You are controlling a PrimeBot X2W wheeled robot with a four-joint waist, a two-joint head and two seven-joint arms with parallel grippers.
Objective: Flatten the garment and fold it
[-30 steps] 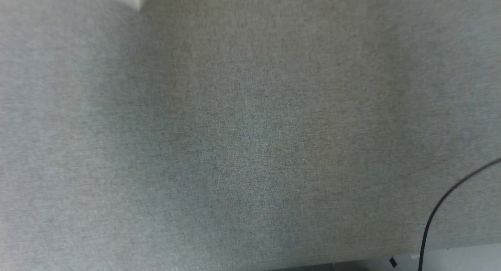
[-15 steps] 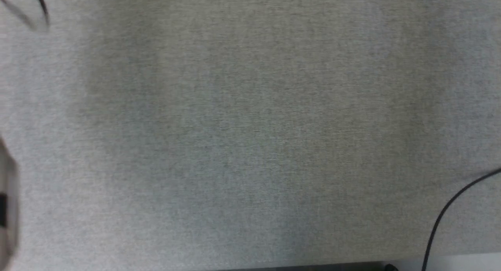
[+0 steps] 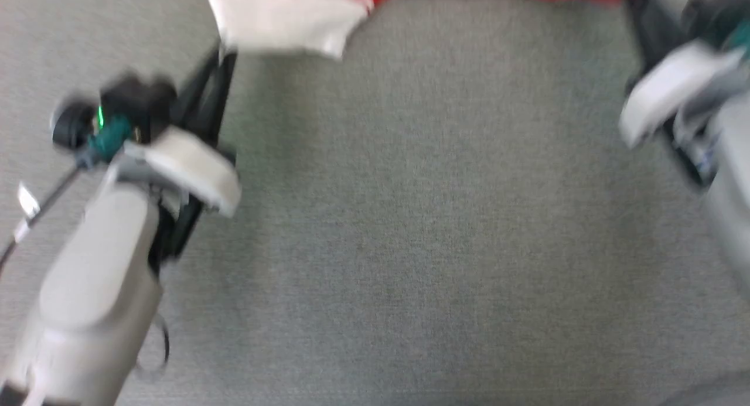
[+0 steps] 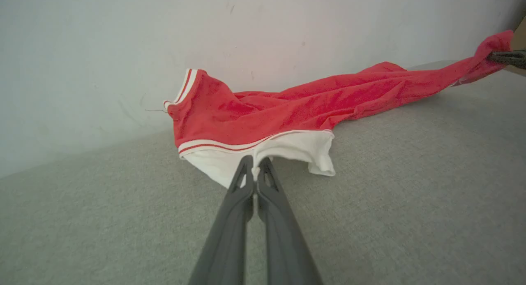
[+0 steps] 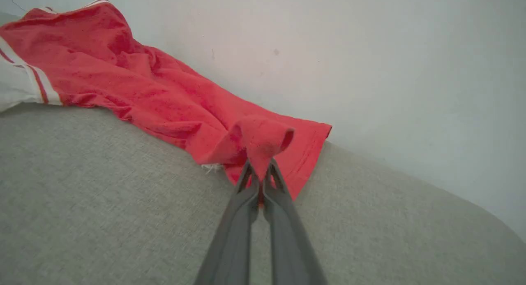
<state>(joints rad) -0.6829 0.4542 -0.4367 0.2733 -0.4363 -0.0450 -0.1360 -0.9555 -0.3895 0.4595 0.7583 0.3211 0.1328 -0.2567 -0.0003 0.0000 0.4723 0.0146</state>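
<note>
Stretching crosswise between the two arms, the garment (image 4: 287,108) is lying as a long rumpled band along the far side of the grey worktop (image 3: 410,218). Its long axis is running from the robot's left to its right, just in front of the pale wall (image 4: 123,50). The white panel (image 4: 296,151), edged with red-and-white stripe trim (image 4: 222,145), is forming the left end, and a plain red hem corner is forming the right end.

The left pincer (image 4: 255,167) is clamping fully shut on the near edge of the white panel. The right pincer (image 5: 259,172) is pinching fully shut on a bunched red corner, which is standing up in a small fold above its tips.

In the head view everything is smearing with blur, and the top edge is cutting the garment down to a white flap and a thin red strip. The right pincer's tips are hard to make out in that view. Creases are hiding any lettering in both wrist views, and a striped band is sticking up close to the wall in the left wrist view.

Between the two pale forearms the worktop is offering a wide bare stretch on the near side. Toward the wall the garment is getting almost no room. In the right wrist view the worktop's rounded edge is curving away beyond the red corner.
</note>
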